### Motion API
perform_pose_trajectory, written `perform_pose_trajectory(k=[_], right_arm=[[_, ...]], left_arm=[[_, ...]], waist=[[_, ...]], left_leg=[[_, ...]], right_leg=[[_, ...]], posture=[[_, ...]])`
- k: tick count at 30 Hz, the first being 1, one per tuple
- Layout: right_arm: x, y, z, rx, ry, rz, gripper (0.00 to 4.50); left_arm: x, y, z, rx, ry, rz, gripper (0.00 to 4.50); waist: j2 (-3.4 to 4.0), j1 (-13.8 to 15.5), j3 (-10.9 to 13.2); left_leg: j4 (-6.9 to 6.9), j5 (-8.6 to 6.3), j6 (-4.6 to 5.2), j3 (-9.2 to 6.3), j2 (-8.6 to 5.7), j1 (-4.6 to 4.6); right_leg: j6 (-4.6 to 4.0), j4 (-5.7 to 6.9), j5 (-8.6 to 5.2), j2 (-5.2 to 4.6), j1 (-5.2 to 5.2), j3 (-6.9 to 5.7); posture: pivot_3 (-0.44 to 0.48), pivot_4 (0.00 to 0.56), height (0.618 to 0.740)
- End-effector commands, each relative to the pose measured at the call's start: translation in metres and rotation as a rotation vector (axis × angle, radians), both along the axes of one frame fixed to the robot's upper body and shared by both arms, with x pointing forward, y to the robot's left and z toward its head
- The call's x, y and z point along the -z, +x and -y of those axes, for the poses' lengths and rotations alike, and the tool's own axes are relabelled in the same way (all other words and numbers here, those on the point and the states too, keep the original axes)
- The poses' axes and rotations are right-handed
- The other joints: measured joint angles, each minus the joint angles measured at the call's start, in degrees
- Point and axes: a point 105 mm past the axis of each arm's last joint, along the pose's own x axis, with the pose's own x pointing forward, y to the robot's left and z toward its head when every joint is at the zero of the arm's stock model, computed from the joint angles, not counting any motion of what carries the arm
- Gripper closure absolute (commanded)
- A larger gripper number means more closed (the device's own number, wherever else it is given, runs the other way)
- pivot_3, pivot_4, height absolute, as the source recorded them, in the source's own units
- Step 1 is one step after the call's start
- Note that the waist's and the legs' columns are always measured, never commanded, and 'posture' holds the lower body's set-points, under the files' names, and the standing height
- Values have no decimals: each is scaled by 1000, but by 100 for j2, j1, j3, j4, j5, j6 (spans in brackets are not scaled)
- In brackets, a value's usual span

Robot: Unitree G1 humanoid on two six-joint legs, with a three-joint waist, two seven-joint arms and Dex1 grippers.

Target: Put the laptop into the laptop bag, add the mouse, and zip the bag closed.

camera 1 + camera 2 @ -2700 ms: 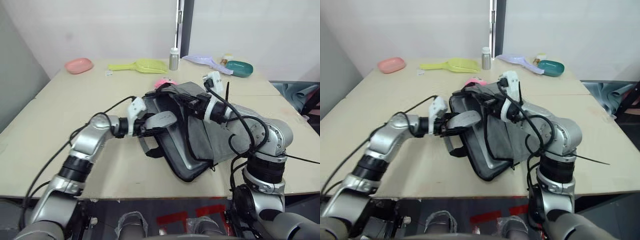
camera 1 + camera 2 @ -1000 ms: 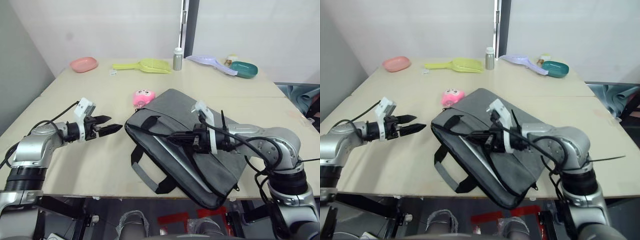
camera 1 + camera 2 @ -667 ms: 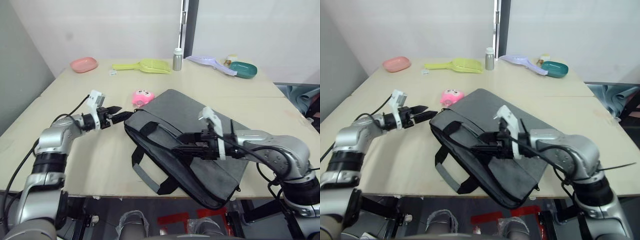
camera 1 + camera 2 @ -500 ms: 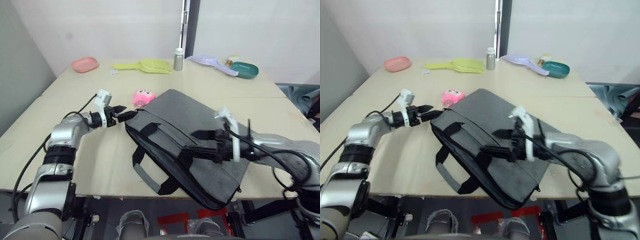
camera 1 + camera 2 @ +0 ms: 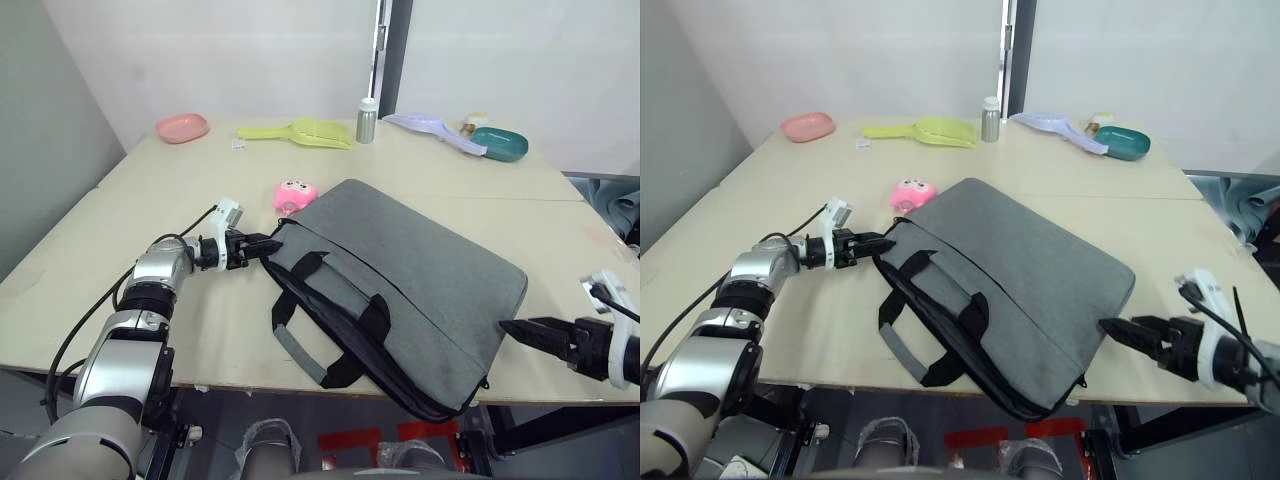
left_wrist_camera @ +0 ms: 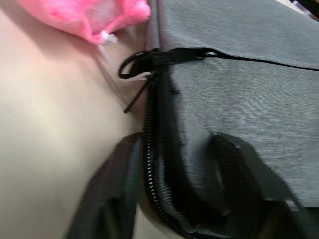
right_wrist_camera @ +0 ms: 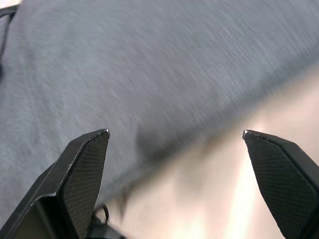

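The grey laptop bag lies flat on the table, its two black-and-grey handles flopped toward the front edge. My left gripper is at the bag's left corner, level with the zipper edge. In the left wrist view the black zipper pull sits at that corner, with the track running back along a slightly gaping edge. Just off the bag's near right corner my right gripper stands open, holding nothing; in the right wrist view its fingertips are spread wide over grey fabric. The laptop and the mouse are hidden.
A pink plush toy lies just behind the bag's left corner. Along the back of the table stand a pink dish, a yellow-green scoop, a silver bottle, a lilac scoop and a teal bowl.
My right gripper has opened and drawn back from the bag's middle to beyond its right corner. My left gripper has travelled to the bag's left corner.
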Motion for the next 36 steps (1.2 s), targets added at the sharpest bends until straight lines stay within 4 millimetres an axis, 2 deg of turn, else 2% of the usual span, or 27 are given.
perform_pose_trajectory(k=[1,3,4,8,10,13,21,24,31,36], right_arm=[[-6,1,1,47,65,44,0],[0,4,-5,69,118,36,0],[3,4,-10,70,145,27,0],[11,5,-18,72,158,1,0],[7,6,-21,67,198,14,0],[3,8,-24,51,228,27,807],[-3,18,-23,44,254,41,3582],[-4,23,-26,40,267,57,4466],[-13,44,-35,56,270,119,4466],[-25,83,-58,60,223,195,4466]], left_arm=[[-2,1,3,16,12,5,3746],[-1,0,3,18,17,4,4323],[0,0,2,17,21,3,4472],[0,1,-1,-1,28,7,4472],[2,2,-4,-23,51,5,4472],[5,1,-8,-32,60,3,4500],[7,-6,-13,-38,67,3,4500],[6,-13,-18,-40,65,-1,4500],[-4,-29,-32,-59,67,-3,4500],[-15,-56,-45,-85,73,-16,4500]], waist=[[3,-6,-2],[3,-10,-3],[3,-10,-3],[14,-12,-6],[14,-10,-7],[16,-10,-8],[17,-64,-9],[18,-128,-9],[24,-311,-7],[32,-460,-2]], left_leg=[[0,0,0,0,0,2],[0,0,0,1,-1,6],[0,0,0,0,-1,10],[-7,0,0,-2,-2,7],[-10,0,0,-2,-2,6],[-15,0,-1,-2,-2,7],[-17,0,-1,-2,-2,8],[-22,0,-2,-2,-1,7],[-36,0,-2,1,0,4],[-48,1,-6,13,4,0]], right_leg=[[0,0,0,0,1,1],[0,0,0,-1,6,2],[0,-1,0,-1,11,1],[1,-13,0,-2,13,-3],[1,-17,0,-2,13,-5],[1,-20,0,-2,14,-6],[1,-23,-1,-2,17,-6],[2,-27,-1,-1,16,-7],[1,-39,-1,1,11,-9],[0,-36,-1,6,-10,-2]], posture=[[0,150,740],[0,150,740],[0,150,740],[0,150,740],[0,150,740],[0,150,740],[0,150,740],[0,150,740],[0,150,740],[0,150,740]])
